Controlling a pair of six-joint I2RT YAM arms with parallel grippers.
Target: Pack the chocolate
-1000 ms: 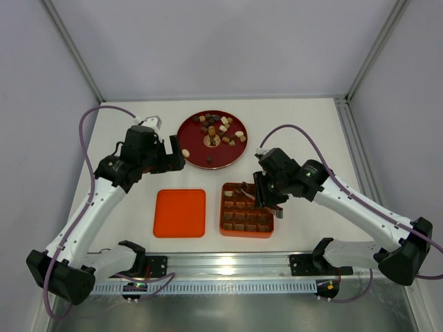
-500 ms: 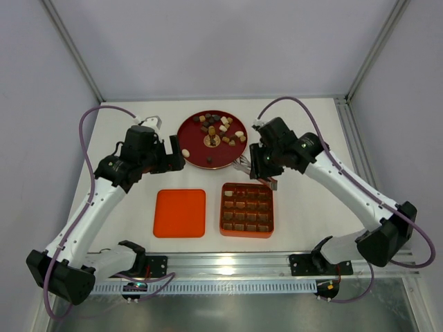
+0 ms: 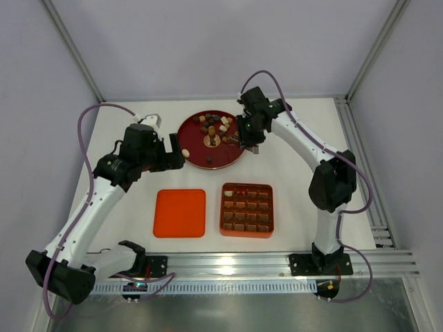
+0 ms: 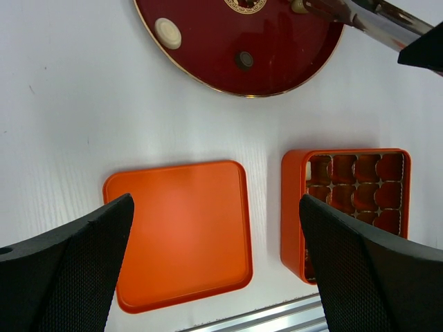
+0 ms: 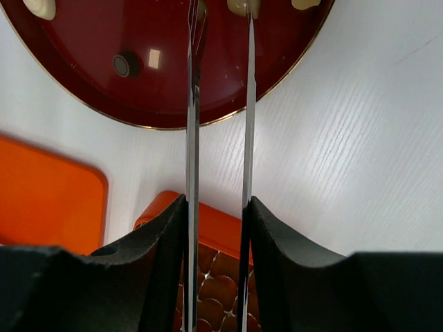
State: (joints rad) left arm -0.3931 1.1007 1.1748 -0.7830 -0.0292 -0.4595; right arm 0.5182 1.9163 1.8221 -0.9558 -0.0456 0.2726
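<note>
1. Chocolate (image 3: 212, 130): mostly heaped on red plate (image 3: 196, 158) at far centre of table. A cream piece already in far left cell of orange box (image 3: 223, 207). Far row of the box apparently partly filled.
2. Handling, judged by look: tiny and light, stiff rather than soft. Probably smooth and slippery against metal. Likely to chip or scuff under a hard squeeze.
3. Where to grab: squares across two flat opposite sides, low on the body. Rounded ones across the widest part, gently, as these seem prone to rolling or squirting out.
4. Right gripper (image 5: 218, 204): clamped partway on metal tweezers (image 5: 192, 138), above the plate's right side. Tines apart, tips next to a cream piece (image 5: 239, 5). Cannot tell if anything is pinched.
5. Left gripper (image 4: 216, 200): spread wide, holding nothing, just beside the plate's left edge, above flat lid (image 4: 180, 235).
</note>
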